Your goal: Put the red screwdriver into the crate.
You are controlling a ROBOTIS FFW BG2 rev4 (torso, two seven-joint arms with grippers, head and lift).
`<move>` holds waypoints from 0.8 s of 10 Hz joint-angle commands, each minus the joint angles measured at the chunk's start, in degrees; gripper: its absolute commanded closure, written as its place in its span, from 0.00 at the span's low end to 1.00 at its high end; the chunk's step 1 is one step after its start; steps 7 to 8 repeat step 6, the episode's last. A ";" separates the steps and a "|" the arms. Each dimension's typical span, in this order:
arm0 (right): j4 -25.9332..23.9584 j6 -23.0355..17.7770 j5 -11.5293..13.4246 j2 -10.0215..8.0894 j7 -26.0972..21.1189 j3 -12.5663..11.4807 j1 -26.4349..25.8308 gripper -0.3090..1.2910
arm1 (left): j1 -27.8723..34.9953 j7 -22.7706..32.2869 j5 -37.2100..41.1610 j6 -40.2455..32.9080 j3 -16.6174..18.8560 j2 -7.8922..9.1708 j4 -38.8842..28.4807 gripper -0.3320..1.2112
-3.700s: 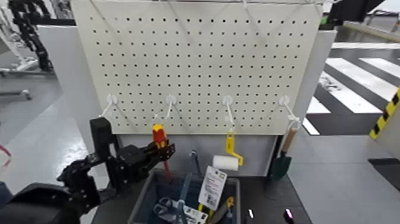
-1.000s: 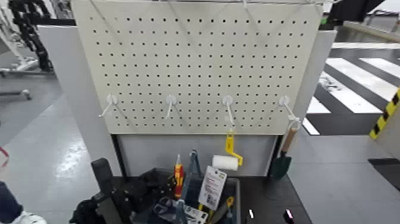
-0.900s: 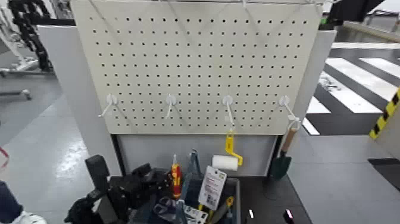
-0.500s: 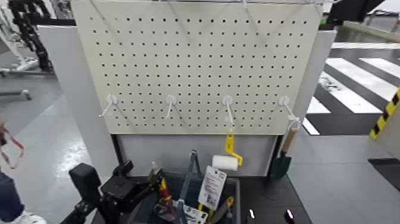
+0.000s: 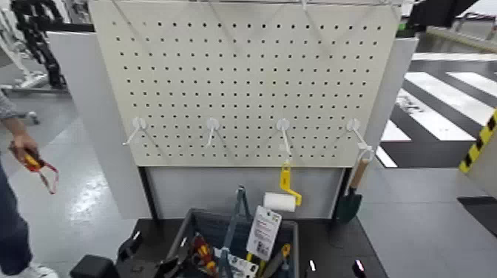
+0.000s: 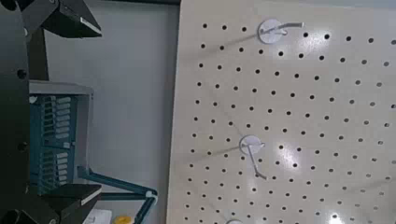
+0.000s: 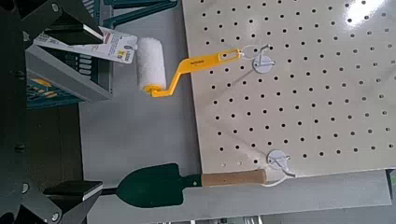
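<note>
The red screwdriver (image 5: 201,252) lies inside the crate (image 5: 194,224), at its left side, among other tools: scissors handles and a yellow-handled tool (image 5: 284,255), by the crate's upright blue handle (image 5: 235,211). A white tagged card (image 5: 263,231) leans in the crate; its print is not legible. The left gripper (image 5: 151,260) sits low, just left of the crate, fingers apart and holding nothing. The right gripper (image 7: 51,103) shows its fingers spread. A paint roller (image 5: 282,198) and trowel (image 5: 350,194) hang on the pegboard (image 5: 251,74). A person's hand (image 5: 22,148) is at far left.
</note>
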 commanded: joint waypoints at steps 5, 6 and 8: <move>-1.12 2.00 0.26 -0.02 0.13 -0.49 0.32 0.31 | 3.12 1.67 -7.07 -0.94 0.29 -0.37 -2.00 0.30; -1.64 2.79 0.53 -0.02 0.39 -0.66 0.32 0.30 | 3.12 1.67 -7.07 -0.94 0.20 -0.20 -2.00 0.30; -1.64 2.79 0.53 -0.02 0.39 -0.66 0.32 0.30 | 3.12 1.67 -7.07 -0.94 0.20 -0.20 -2.00 0.30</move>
